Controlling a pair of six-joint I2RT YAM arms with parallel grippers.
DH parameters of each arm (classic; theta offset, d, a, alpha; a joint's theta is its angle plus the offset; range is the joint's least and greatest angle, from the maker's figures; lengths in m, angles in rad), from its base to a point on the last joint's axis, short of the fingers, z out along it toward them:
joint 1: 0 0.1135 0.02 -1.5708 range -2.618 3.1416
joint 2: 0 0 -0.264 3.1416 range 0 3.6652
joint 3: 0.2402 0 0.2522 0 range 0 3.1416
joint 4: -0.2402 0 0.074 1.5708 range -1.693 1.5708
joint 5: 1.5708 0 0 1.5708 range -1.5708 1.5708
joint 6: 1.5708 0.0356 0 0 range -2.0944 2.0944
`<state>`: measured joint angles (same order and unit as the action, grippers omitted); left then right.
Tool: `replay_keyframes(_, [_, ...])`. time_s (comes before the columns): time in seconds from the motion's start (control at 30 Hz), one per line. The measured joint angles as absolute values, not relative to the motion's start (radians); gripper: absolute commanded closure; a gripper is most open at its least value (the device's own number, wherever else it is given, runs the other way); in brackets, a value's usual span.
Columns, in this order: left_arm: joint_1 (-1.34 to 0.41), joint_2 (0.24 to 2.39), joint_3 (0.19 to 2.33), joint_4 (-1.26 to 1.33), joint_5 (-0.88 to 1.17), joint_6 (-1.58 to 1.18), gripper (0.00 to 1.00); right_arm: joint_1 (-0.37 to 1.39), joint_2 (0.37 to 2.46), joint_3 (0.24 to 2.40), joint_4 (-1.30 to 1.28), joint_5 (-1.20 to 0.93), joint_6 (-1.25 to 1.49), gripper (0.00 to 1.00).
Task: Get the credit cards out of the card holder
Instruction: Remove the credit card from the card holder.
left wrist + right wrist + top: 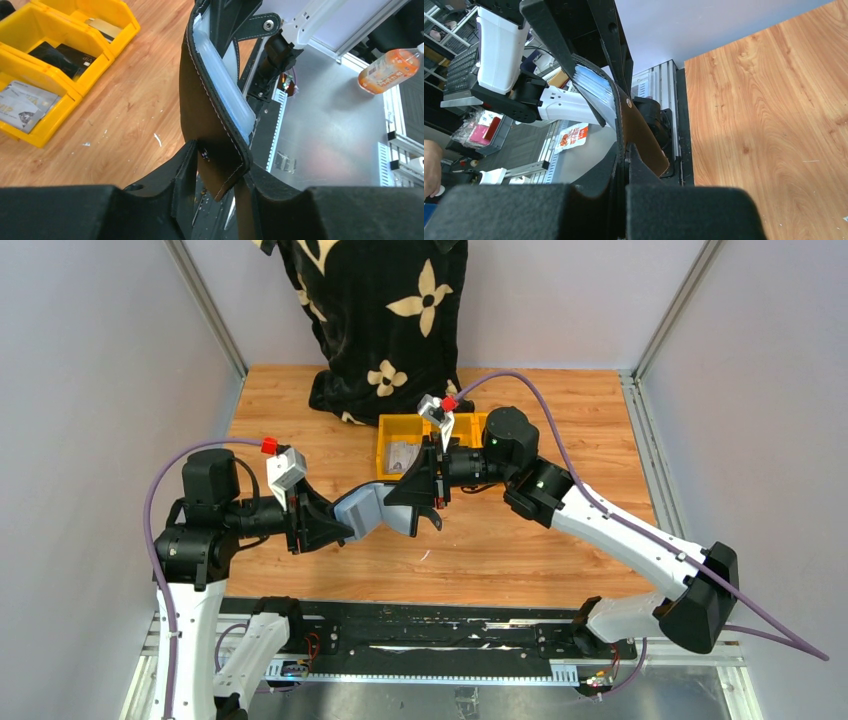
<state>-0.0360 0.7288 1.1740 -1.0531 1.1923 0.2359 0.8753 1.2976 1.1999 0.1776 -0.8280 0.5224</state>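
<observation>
The card holder (372,508) hangs opened in the air between both grippers, its grey-blue inside facing up. My left gripper (345,530) has the holder's left end between its fingers. In the left wrist view the black cover (210,115) touches both of the left gripper's (217,170) fingers, with the closing tab sticking out at the far end, by the right gripper. My right gripper (412,508) is shut on the holder's other edge (636,130), its (626,165) fingers pinched on the thin leather. Credit cards (403,457) lie in a yellow bin. Any cards inside the holder are hidden.
Yellow bins (75,95) stand at the back middle of the wooden table, one with a silvery card (25,102), one with a small black slab (60,55). A black flowered cloth (385,320) hangs behind them. A metal rail (400,640) runs along the near edge.
</observation>
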Motion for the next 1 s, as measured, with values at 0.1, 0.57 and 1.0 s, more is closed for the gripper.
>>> replay_keyframes(0.1, [-0.036, 0.727, 1.174, -1.052, 1.202, 0.236, 0.69, 0.875, 1.298, 1.199, 0.187, -0.837, 0.533, 1.0])
replay_keyframes(0.57, [-0.036, 0.722, 1.191, -1.055, 1.21, 0.24, 0.8, 0.875, 1.286, 1.19, 0.214, -0.882, 0.555, 1.0])
replay_keyframes(1.0, [-0.036, 0.748, 1.195, -1.057, 1.259, 0.239, 0.7, 0.886, 1.293, 1.123, 0.373, -0.961, 0.655, 1.0])
